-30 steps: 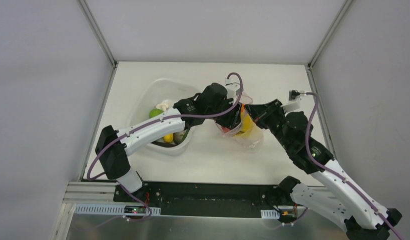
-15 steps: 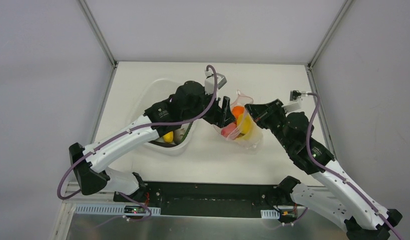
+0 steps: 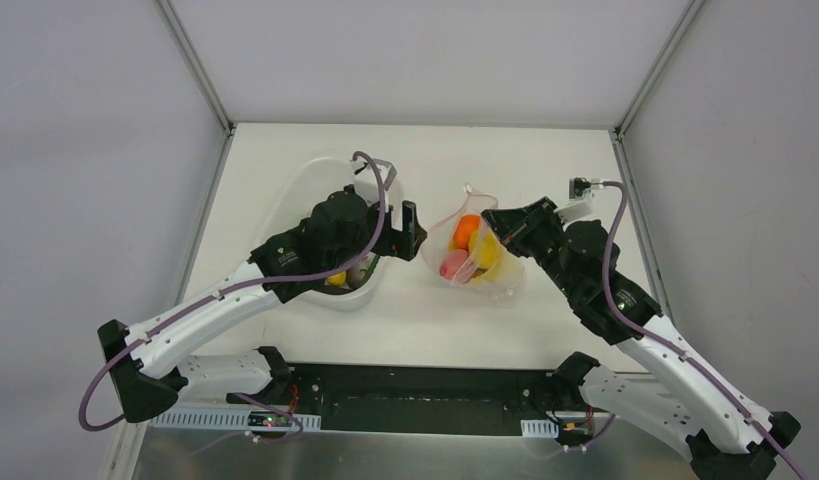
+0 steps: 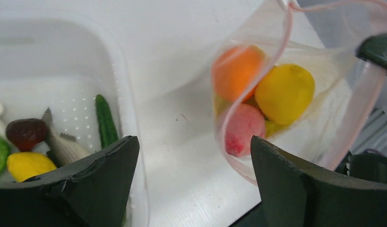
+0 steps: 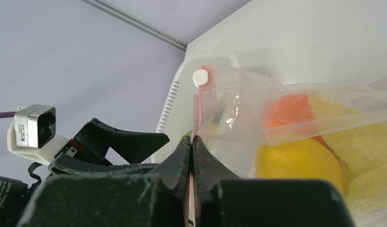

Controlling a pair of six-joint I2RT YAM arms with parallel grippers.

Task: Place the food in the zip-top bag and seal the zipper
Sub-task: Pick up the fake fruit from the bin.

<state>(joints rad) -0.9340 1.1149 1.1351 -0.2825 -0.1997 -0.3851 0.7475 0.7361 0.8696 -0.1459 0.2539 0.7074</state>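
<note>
The zip-top bag (image 3: 480, 262) stands open on the table, its pink-red zipper (image 4: 356, 113) at the rim. Inside are an orange piece (image 3: 466, 229), a yellow piece (image 4: 284, 92) and a pink-red piece (image 4: 242, 128). My right gripper (image 3: 497, 226) is shut on the zipper edge (image 5: 197, 106) and holds the bag's mouth up. My left gripper (image 3: 413, 231) is open and empty, between the tub and the bag. More food lies in the white tub (image 4: 130, 101): a green piece (image 4: 105, 120), a dark purple one (image 4: 26, 133), a yellow one (image 4: 28, 165).
The white tub (image 3: 305, 185) sits left of centre, partly under my left arm. Grey walls with metal frame rails enclose the table. A black rail runs along the near edge by the arm bases.
My left gripper has drawn back out of the bag mouth to the left, toward the tub, and is empty. An orange piece now lies in the bag. The right gripper keeps holding the bag.
</note>
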